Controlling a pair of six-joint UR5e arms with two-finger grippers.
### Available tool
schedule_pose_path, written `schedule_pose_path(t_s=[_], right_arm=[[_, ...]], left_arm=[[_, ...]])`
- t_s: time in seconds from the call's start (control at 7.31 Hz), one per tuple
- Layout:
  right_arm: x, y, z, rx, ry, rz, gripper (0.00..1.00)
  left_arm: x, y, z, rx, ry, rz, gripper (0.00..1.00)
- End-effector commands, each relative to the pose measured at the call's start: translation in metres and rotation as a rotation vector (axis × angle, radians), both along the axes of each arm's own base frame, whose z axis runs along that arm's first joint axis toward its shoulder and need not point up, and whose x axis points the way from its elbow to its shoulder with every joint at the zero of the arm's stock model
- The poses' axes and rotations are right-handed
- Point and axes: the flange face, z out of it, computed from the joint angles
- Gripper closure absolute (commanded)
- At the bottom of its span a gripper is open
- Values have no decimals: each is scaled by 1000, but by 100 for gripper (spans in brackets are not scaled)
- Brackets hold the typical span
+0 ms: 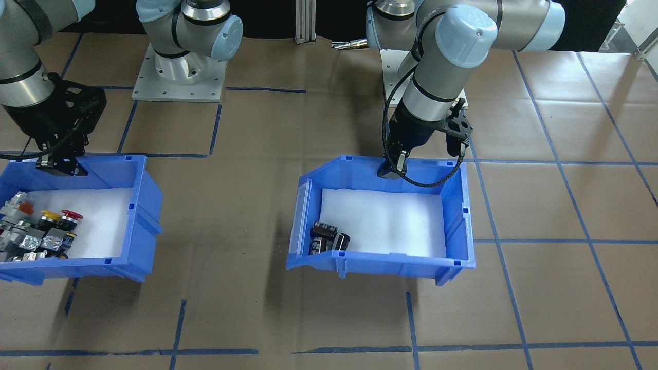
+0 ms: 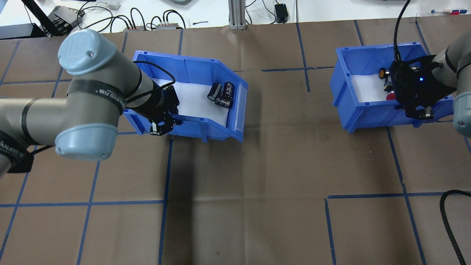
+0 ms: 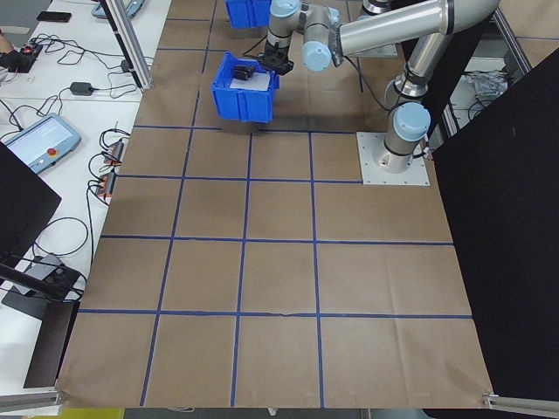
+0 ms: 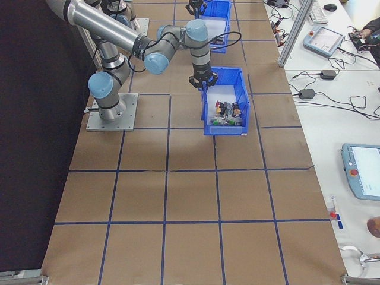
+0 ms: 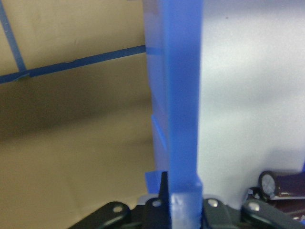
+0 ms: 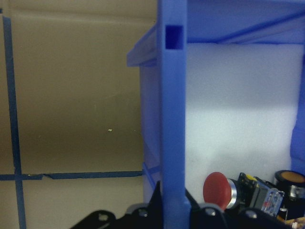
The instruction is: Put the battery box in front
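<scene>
Closest to our left wrist camera, a blue wall of the battery box [image 5: 183, 114] runs straight up the middle of the view, with our left gripper [image 5: 183, 210] clamped on it, one finger outside and one inside.

Seen from overhead, that left gripper [image 2: 162, 123] holds the box's [image 2: 187, 94] near long wall, close to its closed end. The box appears lifted and tilted, judging by the shadow below it. Its long axis runs across the table, with the sloped cut-away end pointing toward the table's centre. It sits in our left half, toward the far edge. We judge that bringing it to the front means drawing it back toward our base, and the left arm is plainly the nearer one.

Inside, on a white floor liner [image 1: 383, 218], a few dark cylindrical cells [image 1: 327, 237] lie bunched against the cut-away end.

Our right gripper [image 6: 174, 212] is likewise clamped on a wall of the second blue bin [image 2: 368, 88], well apart on our right. That bin holds push-button switches [image 1: 43, 231] with red and yellow caps, gathered at one end on a white liner.

Both bins are over brown paper [image 2: 257, 165] gridded with blue tape.
</scene>
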Motion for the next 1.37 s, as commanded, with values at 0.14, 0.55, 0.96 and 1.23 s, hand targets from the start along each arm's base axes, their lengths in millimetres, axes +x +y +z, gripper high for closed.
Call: schedule_pose_path(t_s=[0.14, 0.55, 0.96, 1.23], right_arm=[[1, 2, -3, 6, -5, -7, 98], [1, 2, -4, 9, -5, -4, 98], [1, 2, -6, 17, -8, -4, 98], [2, 3, -8, 17, -8, -1, 98]], left_arm=[[-47, -100, -33, 44, 57, 36, 100], [-123, -100, -60, 17, 97, 146, 99], [-154, -113, -62, -44, 129, 185, 90], [-155, -110, -71, -44, 91, 185, 15]])
